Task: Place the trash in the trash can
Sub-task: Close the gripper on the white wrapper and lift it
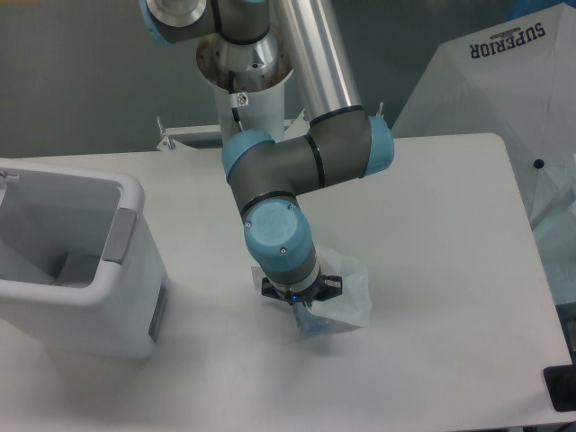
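One robot arm (pixel 288 162) reaches down from the top of the frame. One white trash can (pixel 76 261) stands at the left edge. One crumpled translucent wrapper (pixel 346 292) lies near the centre. One white umbrella (pixel 504 99) printed SUPERIOR fills the upper right. One white table (pixel 450 270) carries them.
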`<state>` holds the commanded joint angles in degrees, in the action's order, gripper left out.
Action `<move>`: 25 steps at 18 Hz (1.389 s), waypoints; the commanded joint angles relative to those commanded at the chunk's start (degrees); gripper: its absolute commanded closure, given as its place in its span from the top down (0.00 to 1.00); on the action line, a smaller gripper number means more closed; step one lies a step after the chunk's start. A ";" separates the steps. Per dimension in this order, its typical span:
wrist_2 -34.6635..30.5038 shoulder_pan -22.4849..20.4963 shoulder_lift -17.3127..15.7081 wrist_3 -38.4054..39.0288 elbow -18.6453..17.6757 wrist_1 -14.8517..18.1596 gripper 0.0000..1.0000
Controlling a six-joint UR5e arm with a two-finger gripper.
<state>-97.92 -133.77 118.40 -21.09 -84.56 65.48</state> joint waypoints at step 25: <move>31.54 -4.40 -13.80 2.90 11.61 -2.55 0.00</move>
<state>-66.37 -138.16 104.60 -18.19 -72.95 62.93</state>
